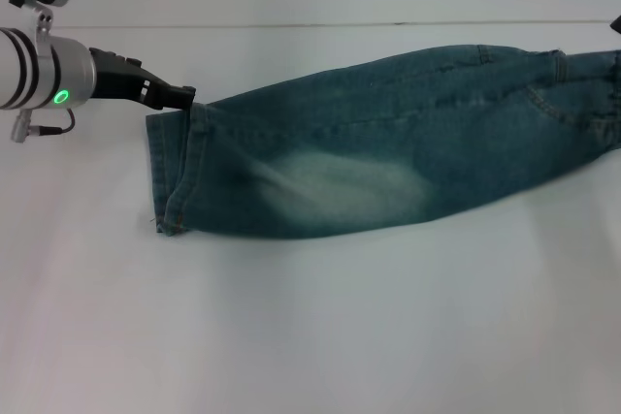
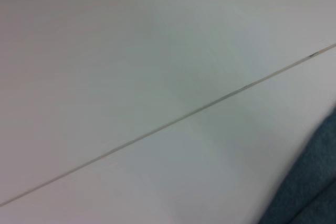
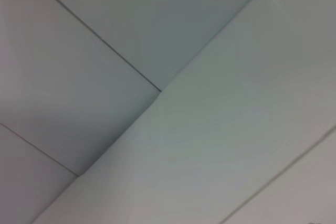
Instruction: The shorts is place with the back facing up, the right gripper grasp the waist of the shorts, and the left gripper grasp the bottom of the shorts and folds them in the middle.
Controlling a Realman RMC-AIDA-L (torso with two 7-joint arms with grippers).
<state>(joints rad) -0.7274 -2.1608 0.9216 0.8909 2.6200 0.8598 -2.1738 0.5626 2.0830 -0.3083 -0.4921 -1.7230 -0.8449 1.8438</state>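
The shorts [image 1: 388,167] were laid lengthwise across the white table [image 1: 291,336] in the head view, folded into one long band of blue-green denim with a pale faded patch near the middle. The waist of the shorts [image 1: 606,109], gathered and darker, was seen at the right edge of that view, partly cut off by the frame. The bottom of the shorts [image 1: 167,172], with its flat stitched hems, lay at the opposite end, towards the robot's left.

Only the head view showed the garment whole. In the left wrist view just a corner of the denim [image 2: 310,187] was caught, beside bare table crossed by a thin seam line [image 2: 173,121]. In the right wrist view no cloth was shown at all, only pale flat panels meeting at seams.

The left gripper [image 1: 184,96] was held at the far upper corner of the hem, its black tip touching the fabric edge; whether its fingers were apart or clamped on the cloth could not be told. Behind it, the silver wrist with the green ring [image 1: 61,97] was seen. Of the right gripper, only a dark sliver at the right border near the waist was visible, and its state could not be told.
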